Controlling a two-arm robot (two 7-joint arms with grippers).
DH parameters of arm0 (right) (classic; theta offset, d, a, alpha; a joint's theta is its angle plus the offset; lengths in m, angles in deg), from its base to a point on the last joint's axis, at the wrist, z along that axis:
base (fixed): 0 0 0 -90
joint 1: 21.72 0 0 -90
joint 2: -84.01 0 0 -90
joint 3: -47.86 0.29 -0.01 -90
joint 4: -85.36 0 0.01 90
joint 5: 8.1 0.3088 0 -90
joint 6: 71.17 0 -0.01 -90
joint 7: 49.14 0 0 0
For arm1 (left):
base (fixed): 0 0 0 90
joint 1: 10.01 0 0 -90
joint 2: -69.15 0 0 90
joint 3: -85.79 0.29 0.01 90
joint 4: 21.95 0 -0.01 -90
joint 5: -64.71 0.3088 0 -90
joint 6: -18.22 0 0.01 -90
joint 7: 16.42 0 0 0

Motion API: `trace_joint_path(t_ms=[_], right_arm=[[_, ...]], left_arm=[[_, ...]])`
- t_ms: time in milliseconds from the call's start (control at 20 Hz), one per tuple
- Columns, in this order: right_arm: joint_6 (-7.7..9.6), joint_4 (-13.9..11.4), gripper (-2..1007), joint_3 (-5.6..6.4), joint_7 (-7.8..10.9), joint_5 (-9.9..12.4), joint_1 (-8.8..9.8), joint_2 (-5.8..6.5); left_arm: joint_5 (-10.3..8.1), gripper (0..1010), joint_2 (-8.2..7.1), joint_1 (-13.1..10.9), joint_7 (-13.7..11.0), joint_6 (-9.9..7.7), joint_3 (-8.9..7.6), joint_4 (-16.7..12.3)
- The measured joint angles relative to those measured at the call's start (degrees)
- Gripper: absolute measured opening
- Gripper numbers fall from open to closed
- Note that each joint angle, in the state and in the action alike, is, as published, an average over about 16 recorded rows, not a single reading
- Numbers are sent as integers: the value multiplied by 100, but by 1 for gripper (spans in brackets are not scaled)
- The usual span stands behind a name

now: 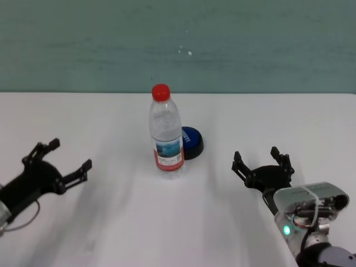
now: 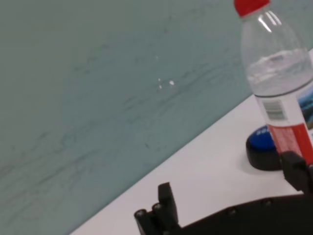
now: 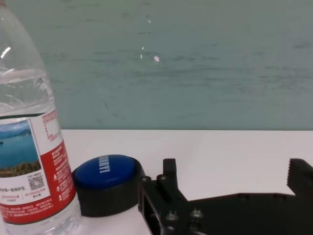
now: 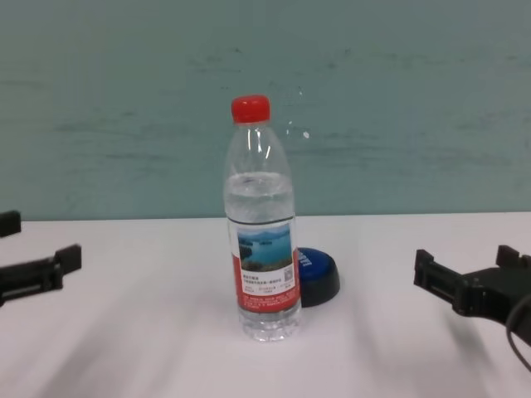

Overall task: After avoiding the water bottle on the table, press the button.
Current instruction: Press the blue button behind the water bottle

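Clear plastic with a red screw cap, the water bottle (image 1: pixel 166 135) stands upright near the middle of the white counter (image 1: pixel 111 222), its red-and-white label carrying a lake landscape photo that shows plainly in the chest view (image 4: pixel 264 240). Just behind it and a little to its right sits the button (image 1: pixel 191 141), a low blue dome on a black base. From the head and chest views (image 4: pixel 316 275) the bottle covers the button's left part, so the two look very close, though whether they touch cannot be told. The right wrist view shows the dome's white lettering (image 3: pixel 106 182) and the bottle's label beside it (image 3: pixel 29 161).

The left claw (image 1: pixel 54 161) hangs over the near left of the counter, well apart from the bottle, its fingers spread wide with nothing between them. In the left wrist view one fingertip (image 2: pixel 165 203) shows against the white counter, with the bottle (image 2: pixel 281 83) and button (image 2: pixel 263 147) farther off.

The right claw (image 1: pixel 260 161) hovers over the near right of the counter, to the right of the button and nearer than it, clear of both things. Its fingers are also spread wide and hold nothing, as the right wrist view (image 3: pixel 232 178) and the chest view (image 4: pixel 469 282) show.
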Motion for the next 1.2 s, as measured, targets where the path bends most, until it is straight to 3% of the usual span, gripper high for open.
trace_joint_path(t_ms=[600,1200], right_arm=[[0,0,1004,0,0,0,0,0],[0,0,1004,0,0,0,0,0]], left_arm=[[-141,1000,109,1354,-422,297,430,1346],[-91,1000,481,2538,-729,686,1023,2625]])
